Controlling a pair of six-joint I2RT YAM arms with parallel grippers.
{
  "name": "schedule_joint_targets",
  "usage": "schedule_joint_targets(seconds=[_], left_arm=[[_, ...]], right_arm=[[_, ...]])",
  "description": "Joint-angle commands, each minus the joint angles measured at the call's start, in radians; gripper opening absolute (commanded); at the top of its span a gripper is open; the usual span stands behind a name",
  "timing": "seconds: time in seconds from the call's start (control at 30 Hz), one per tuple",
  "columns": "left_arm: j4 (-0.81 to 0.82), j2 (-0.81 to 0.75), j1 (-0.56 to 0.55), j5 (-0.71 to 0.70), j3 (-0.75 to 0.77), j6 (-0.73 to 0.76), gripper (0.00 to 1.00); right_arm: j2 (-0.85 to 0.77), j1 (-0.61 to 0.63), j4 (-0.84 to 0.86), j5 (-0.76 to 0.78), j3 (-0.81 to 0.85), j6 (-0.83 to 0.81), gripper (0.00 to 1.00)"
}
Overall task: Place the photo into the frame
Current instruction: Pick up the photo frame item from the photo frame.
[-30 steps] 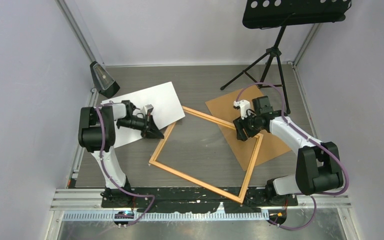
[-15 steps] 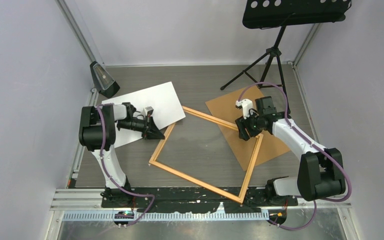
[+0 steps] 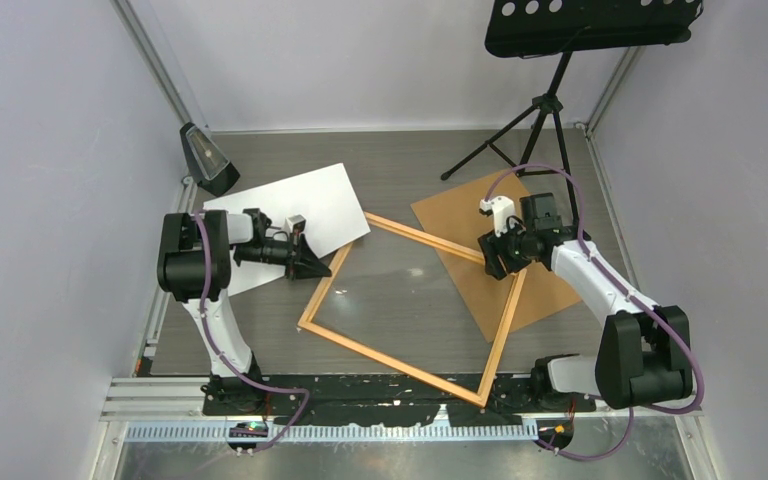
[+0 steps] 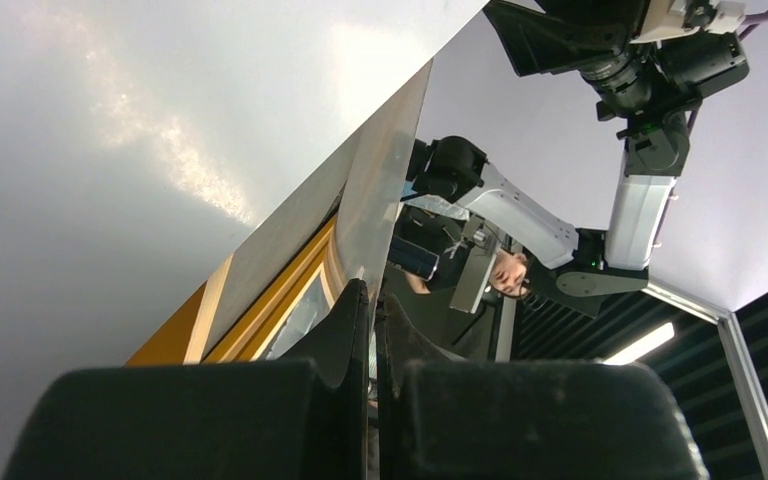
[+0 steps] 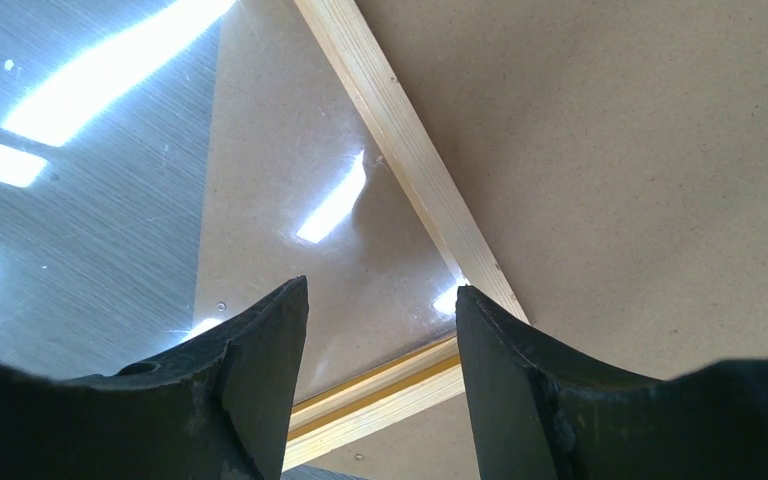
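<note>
The photo lies white side up at the left of the table. My left gripper is shut on the edge of a clear sheet beside it; in the left wrist view the thin sheet runs between the closed fingertips of the left gripper. The orange frame lies flat in the middle, one corner close to the left gripper. My right gripper hangs open just above the frame's right corner. In the right wrist view the right gripper straddles the frame's corner with nothing between its fingers.
A brown backing board lies under the frame's right part. A glossy clear sheet shows inside the frame corner. A black music stand's tripod stands at the back right, and a dark wedge-shaped object at the back left.
My right gripper has drifted a little to the right and back along the frame's corner, still open. The left gripper has shifted a little and keeps its hold on the clear sheet.
</note>
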Motion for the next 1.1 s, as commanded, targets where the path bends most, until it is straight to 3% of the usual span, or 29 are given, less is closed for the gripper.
schedule_joint_targets(seconds=[0.0,0.67,1.07], left_arm=[[0.008,-0.006,0.006,0.079,-0.006,-0.027,0.00],[-0.023,-0.022,0.009,0.165,-0.004,0.056,0.00],[-0.212,0.014,0.008,0.244,0.057,0.251,0.00]], right_arm=[[-0.028,-0.011,0.011,0.017,-0.005,-0.021,0.62],[-0.012,-0.017,0.023,0.027,-0.012,-0.027,0.62],[-0.015,-0.033,0.028,0.014,-0.010,-0.021,0.62]])
